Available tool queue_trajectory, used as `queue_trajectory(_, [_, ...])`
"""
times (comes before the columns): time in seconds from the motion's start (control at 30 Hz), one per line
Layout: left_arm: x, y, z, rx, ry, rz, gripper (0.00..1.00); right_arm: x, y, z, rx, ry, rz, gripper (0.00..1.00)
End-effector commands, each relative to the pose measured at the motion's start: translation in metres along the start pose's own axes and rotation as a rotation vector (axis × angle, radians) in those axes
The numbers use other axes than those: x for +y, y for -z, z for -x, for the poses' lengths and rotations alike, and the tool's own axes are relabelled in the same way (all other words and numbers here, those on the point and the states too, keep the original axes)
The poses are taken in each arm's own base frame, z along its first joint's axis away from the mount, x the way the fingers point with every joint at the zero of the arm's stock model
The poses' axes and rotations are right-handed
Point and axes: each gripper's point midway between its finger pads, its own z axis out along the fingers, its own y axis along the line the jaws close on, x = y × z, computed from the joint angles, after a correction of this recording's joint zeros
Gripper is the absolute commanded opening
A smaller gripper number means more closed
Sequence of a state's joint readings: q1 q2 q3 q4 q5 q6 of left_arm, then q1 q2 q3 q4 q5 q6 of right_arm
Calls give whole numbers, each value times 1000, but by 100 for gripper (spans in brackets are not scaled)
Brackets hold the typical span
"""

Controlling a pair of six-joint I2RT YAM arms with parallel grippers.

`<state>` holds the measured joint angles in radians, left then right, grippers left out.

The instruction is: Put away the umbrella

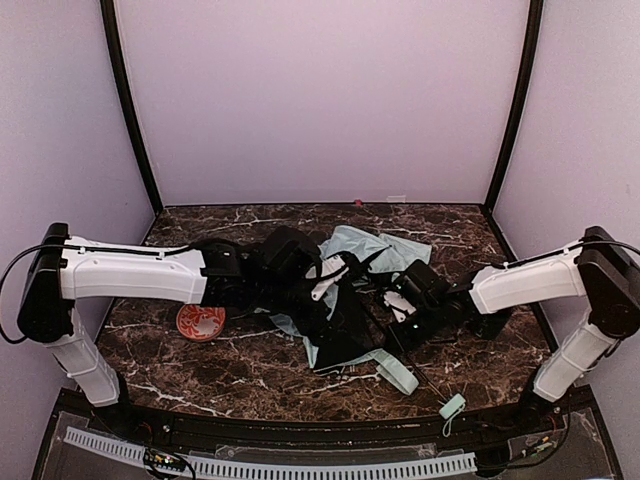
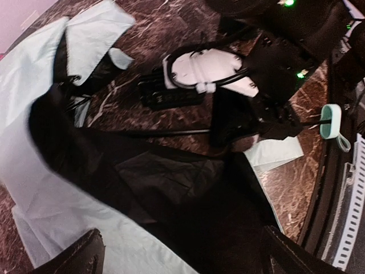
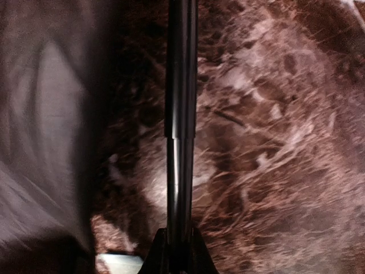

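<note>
The umbrella (image 1: 350,300) lies collapsed in the middle of the table, with mint-green fabric (image 1: 365,245) and black lining spread in a heap. Its thin black shaft (image 1: 425,372) runs to the mint handle (image 1: 452,406) with its strap near the front edge. My left gripper (image 1: 318,285) hangs open over the black lining (image 2: 171,182), its fingers (image 2: 77,257) wide apart. My right gripper (image 1: 395,305) is shut on the shaft (image 3: 181,114), which passes between the jaws of the right gripper (image 3: 179,251) in the right wrist view. The handle also shows in the left wrist view (image 2: 331,121).
A red round dish (image 1: 200,321) sits on the brown marble table (image 1: 200,370), left of the umbrella and under my left arm. Purple walls close in the back and sides. A black rail (image 1: 300,430) runs along the front edge.
</note>
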<state>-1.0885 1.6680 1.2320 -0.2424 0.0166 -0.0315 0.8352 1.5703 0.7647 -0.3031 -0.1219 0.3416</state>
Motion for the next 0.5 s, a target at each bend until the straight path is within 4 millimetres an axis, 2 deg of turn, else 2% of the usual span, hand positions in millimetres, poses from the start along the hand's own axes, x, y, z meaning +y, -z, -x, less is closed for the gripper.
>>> queue_trajectory(0.0, [29, 44, 30, -91, -41, 181, 98, 7, 17, 39, -100, 82, -26, 0])
queue_trajectory(0.13, [32, 105, 68, -276, -85, 213, 99, 5, 60, 86, -225, 147, -108, 0])
queue_trajectory(0.27, [37, 164, 91, -437, -74, 222, 99, 7, 115, 130, -373, 178, -97, 0])
queue_trajectory(0.33, [55, 191, 96, -506, -3, 240, 99, 14, 143, 145, -429, 212, -47, 0])
queue_trajectory(0.4, [87, 215, 92, -560, 86, 292, 99, 23, 177, 159, -491, 268, -10, 0])
queue_trajectory(0.47, [118, 238, 84, -605, 143, 383, 99, 26, 201, 160, -521, 332, -14, 0])
